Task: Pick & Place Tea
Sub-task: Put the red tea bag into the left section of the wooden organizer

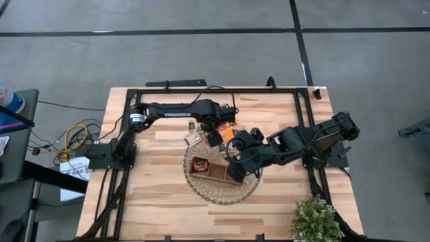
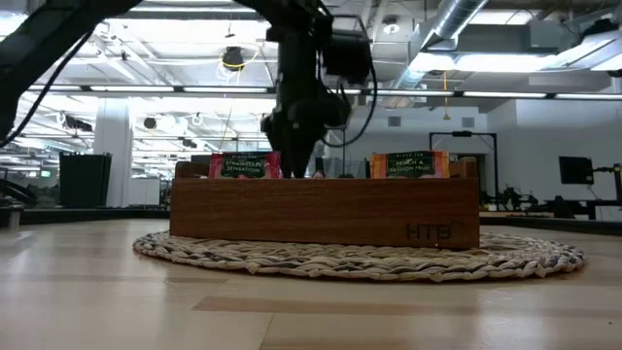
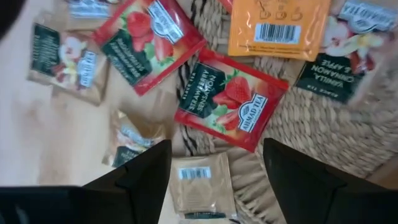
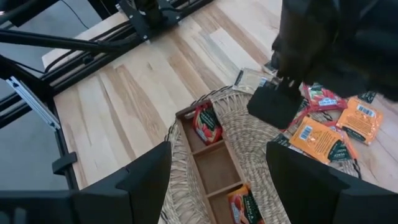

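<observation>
hovering left gripper [image 3: 214, 180] spread wide, empty, over tea sachets [image 3: 231, 99] lying loose by the basket [image 1: 201, 188] rim | right gripper [image 4: 214, 180] gaping too | probably handling feather-light, floppy, slick; pinching an edge

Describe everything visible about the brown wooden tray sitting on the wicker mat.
The wooden tray is a long, narrow box of brown wood with three compartments split by thin dividers, and letters stamped on its side wall in the low view. It rests flat on the round wicker mat. One end compartment holds a red sachet, the other an orange sachet; the middle one is empty. Neither gripper touches it.
</observation>
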Available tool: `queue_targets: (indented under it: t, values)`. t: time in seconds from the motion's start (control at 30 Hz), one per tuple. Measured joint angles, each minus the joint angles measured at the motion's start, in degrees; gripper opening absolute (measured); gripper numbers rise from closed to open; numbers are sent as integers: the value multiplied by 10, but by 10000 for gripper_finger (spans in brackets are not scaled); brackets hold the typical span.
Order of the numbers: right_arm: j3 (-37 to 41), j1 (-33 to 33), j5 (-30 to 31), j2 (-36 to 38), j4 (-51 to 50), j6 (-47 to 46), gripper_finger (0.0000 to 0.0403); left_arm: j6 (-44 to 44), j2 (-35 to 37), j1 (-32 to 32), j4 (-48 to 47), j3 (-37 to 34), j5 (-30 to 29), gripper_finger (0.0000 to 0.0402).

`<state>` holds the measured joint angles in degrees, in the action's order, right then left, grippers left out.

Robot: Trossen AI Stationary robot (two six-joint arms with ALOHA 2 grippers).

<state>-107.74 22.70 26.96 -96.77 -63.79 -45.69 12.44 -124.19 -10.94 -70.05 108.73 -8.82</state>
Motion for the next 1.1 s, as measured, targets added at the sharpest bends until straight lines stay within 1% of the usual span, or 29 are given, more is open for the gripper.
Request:
queue_targets:
  t: [0.4, 0.57, 0.77, 0.9, 1.1]
  values:
    - [0, -8, -1, 0, 0, -12, 255, -32, -44, -17, 33, -2, -3, 245]
    - [0, -8, -1, 0, 0, -10, 255, -39, -56, -32, 31, -4, 20, 245]
    - [0, -14, -1, 0, -1, -7, 255, -40, -61, -44, 41, -5, 30, 245]
    - [0, -17, -9, 0, -1, -4, 255, -41, -62, -51, 45, -5, 53, 245]
    - [0, -23, -15, 0, -1, 6, 255, -41, -62, -60, 54, -5, 62, 245]
